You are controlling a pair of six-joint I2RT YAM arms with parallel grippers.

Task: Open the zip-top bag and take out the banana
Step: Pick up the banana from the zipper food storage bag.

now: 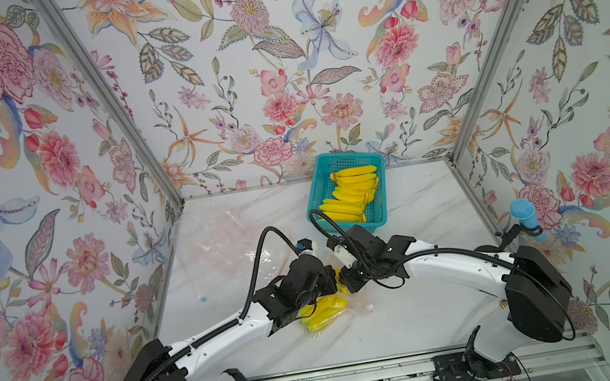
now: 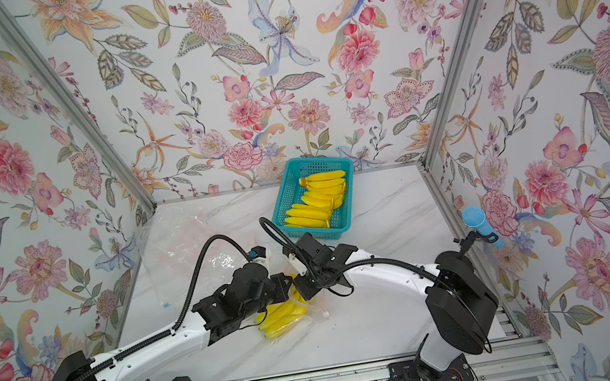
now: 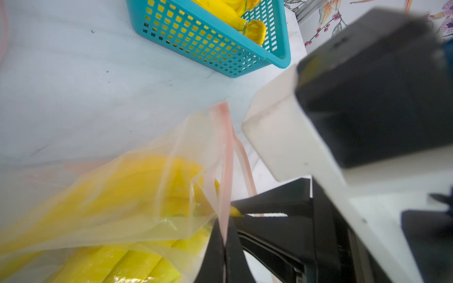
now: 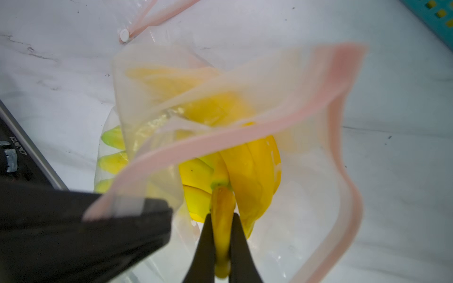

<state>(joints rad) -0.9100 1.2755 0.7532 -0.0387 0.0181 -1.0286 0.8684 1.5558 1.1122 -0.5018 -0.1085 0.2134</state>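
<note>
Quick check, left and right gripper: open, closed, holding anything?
Left gripper: closed, pinching the pink rim of the zip-top bag.
Right gripper: closed on the stem of the banana bunch.

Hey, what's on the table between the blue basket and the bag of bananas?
Nothing; bare tabletop lies between the basket and the bag, seen in the left wrist view.

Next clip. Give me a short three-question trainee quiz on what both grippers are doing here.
1. True or false: the right gripper is shut on the stem of the yellow banana bunch.
2. The left gripper pinches: A) the pink zip strip of the clear plastic zip-top bag; B) a banana; C) nothing.
3. Fill in: loose yellow bananas lie in the teal mesh plastic ____.
Key: 1 true; 2 A; 3 basket.
</note>
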